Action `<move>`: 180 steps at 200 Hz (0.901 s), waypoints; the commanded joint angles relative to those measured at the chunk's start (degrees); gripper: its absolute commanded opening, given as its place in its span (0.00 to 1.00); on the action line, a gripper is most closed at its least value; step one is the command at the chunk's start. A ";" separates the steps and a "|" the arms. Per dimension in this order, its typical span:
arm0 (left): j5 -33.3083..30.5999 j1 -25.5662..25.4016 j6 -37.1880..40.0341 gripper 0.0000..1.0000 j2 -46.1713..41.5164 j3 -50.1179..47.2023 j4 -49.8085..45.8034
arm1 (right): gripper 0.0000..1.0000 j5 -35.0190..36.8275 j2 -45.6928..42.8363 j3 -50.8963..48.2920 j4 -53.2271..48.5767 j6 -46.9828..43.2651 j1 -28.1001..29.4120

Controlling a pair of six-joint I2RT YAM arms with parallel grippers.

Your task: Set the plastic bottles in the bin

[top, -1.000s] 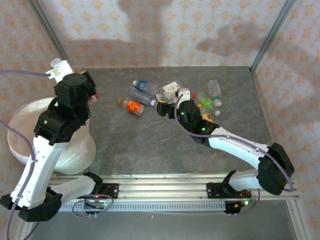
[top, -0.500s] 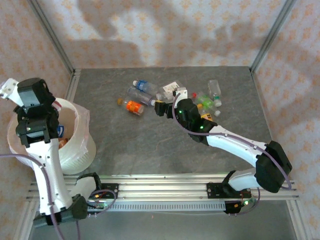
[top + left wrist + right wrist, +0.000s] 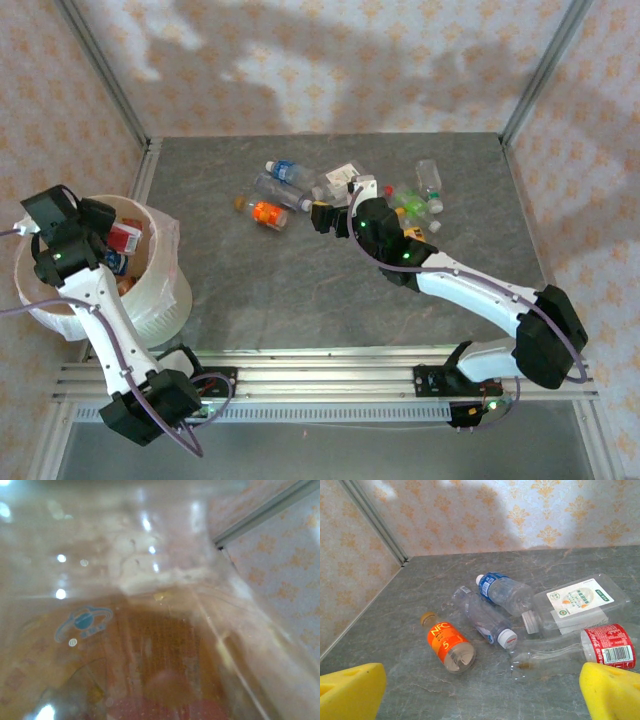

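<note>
Bin (image 3: 165, 295): beside the table's (image 3: 250, 290) left edge; a few bottles inside, red and blue labels showing.
Plastic bottles (image 3: 268, 213): most remain, scattered on the far table.
Left gripper (image 3: 105, 232): above the bin, apparently clamped on a clear bottle (image 3: 100, 605).
Right gripper (image 3: 480, 690): spread wide, empty, facing the scatter.
Progress: early, by my estimate.

The round white bin (image 3: 162, 296) stands at the left edge of the frame, lined with a thin bag. A few bottles (image 3: 124, 240) lie inside it. On the grey surface (image 3: 260, 280), upper middle, other ones lie on their sides: an orange bottle (image 3: 445, 642), a clear bottle (image 3: 482, 617) with white cap, a blue-label bottle (image 3: 502, 587), a flat bottle (image 3: 575, 602) with white label, and a red-label bottle (image 3: 607, 647). A further group (image 3: 415, 203) lies to the right of them.
</note>
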 commanded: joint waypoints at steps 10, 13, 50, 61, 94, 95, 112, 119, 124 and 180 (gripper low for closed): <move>4.47 0.46 0.98 0.65 0.36 -1.40 1.25 | 0.99 -0.15 -1.30 -0.66 -1.05 0.65 0.10; 4.59 0.46 0.99 0.66 0.36 -1.60 1.28 | 0.99 -0.16 -1.25 -0.71 -1.09 0.71 0.10; 6.49 0.46 -0.32 0.73 0.31 -4.24 2.95 | 0.99 -0.64 -1.76 -1.04 -1.14 1.98 0.10; 6.85 0.42 -0.72 0.75 0.53 -4.62 3.27 | 0.99 -0.26 -2.15 -1.56 -1.18 2.37 0.13; 6.67 0.46 -1.39 0.85 0.58 -3.58 2.08 | 0.99 1.91 -3.70 -3.36 -1.07 2.56 0.10; 6.65 0.46 -1.43 0.86 0.52 -3.54 2.02 | 0.99 1.97 -3.79 -3.41 -1.10 2.57 0.14; 6.58 0.46 -1.65 0.89 -0.22 -3.01 1.86 | 0.99 2.72 -4.33 -4.03 -1.10 2.31 0.10; 6.46 0.46 -1.81 0.90 -0.57 -2.87 1.81 | 0.99 2.89 -4.35 -4.08 -1.14 2.26 0.10; 6.32 0.46 -1.83 0.90 -0.88 -2.74 1.78 | 0.99 2.98 -4.40 -4.16 -1.21 2.17 0.10; 5.50 0.46 -1.43 0.95 -1.68 -0.88 -0.60 | 0.99 2.30 -3.35 -3.75 -0.85 2.07 0.10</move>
